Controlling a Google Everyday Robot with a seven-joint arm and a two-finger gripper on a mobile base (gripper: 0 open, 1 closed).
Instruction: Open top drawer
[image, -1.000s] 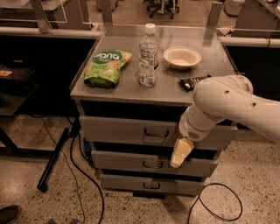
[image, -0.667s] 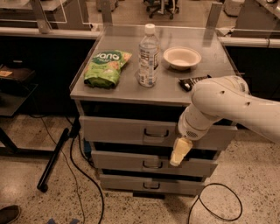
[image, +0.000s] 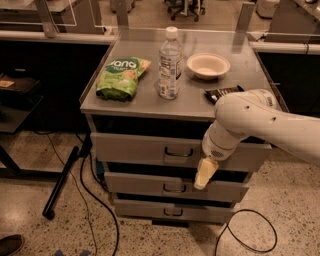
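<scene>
Dim workshop corner with a speckled stone floor (image: 292, 200) under warm, low light.

A metal-topped cabinet (image: 140, 102) stands in the middle, with dark, shadowed benches on both sides and a pale counter edge (image: 50, 36) running along the back left. Behind it, a wheeled office chair base (image: 186, 7) shows on a lighter floor. Black cables (image: 95, 200) trail down the cabinet's left side, a cable loop (image: 247, 232) lies at the lower right, and a black bar (image: 60, 182) slants across the floor on the left. A shoe tip (image: 9, 244) shows at the bottom left corner. The gripper (image: 205, 173) hangs low before the cabinet front.
</scene>
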